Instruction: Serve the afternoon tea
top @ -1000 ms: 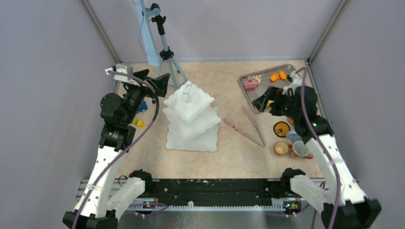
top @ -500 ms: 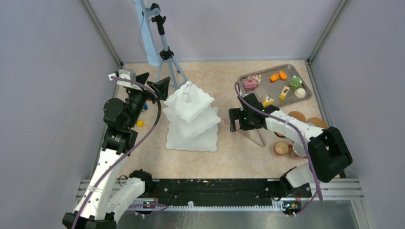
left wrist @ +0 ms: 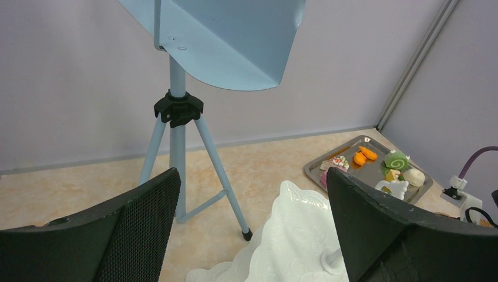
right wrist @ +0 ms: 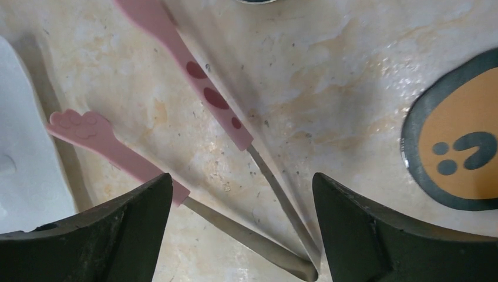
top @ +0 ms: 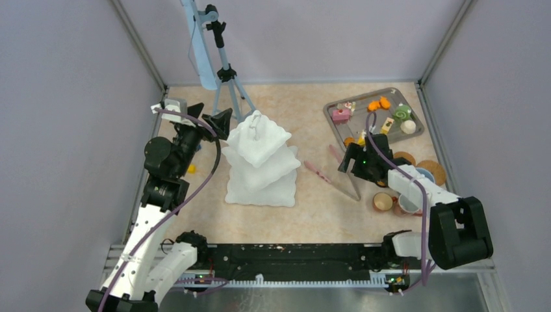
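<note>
Toy pastries lie in a metal tray (top: 416, 132) at the back right: orange (top: 378, 104), pink (top: 340, 116), a green roll (top: 403, 112), cream (top: 408, 127). The tray also shows in the left wrist view (left wrist: 322, 168). An orange-brown mug (top: 383, 202) and a whitish-pink mug (top: 409, 205) stand at the front right. My right gripper (top: 347, 162) is open and empty, low over the pink tongs (right wrist: 214, 100), its fingers on either side of their metal arms (right wrist: 242, 179). My left gripper (top: 209, 116) is open and empty left of the white tiered stand (top: 260, 159).
A blue tripod (top: 224, 71) stands at the back, close to my left gripper (left wrist: 252, 176). Round coasters (top: 432, 170) lie right of my right arm; one with an orange face shows in the right wrist view (right wrist: 458, 155). A small yellow piece (top: 190, 169) lies left of the stand.
My right gripper went from over the tray to near the stand's right side, then back right over the tongs. My left gripper shifted slightly.
</note>
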`<state>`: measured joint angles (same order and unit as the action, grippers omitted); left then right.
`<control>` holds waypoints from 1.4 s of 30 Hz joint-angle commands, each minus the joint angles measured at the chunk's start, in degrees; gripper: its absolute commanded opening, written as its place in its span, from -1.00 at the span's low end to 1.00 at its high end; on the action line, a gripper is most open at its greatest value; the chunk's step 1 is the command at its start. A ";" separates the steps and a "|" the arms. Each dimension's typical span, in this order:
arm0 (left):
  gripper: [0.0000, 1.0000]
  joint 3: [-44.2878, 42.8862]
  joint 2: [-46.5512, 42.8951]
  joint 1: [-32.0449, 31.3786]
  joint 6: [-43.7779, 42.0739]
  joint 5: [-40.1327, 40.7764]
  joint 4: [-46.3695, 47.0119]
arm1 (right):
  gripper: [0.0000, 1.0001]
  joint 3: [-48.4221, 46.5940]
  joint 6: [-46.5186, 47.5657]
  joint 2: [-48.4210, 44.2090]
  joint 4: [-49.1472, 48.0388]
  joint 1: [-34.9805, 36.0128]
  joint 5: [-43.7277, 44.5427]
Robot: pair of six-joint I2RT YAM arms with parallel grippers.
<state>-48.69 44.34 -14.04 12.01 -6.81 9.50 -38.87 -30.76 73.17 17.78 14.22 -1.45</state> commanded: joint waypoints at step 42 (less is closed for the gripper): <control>0.97 2.07 -5.77 -3.84 -0.33 2.64 2.61 | 0.90 15.45 6.61 2.28 -33.33 36.48 30.10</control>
<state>-47.18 39.11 -17.43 12.10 -4.78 9.91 -25.41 -24.64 74.41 -10.37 47.13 23.75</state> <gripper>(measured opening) 0.987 0.956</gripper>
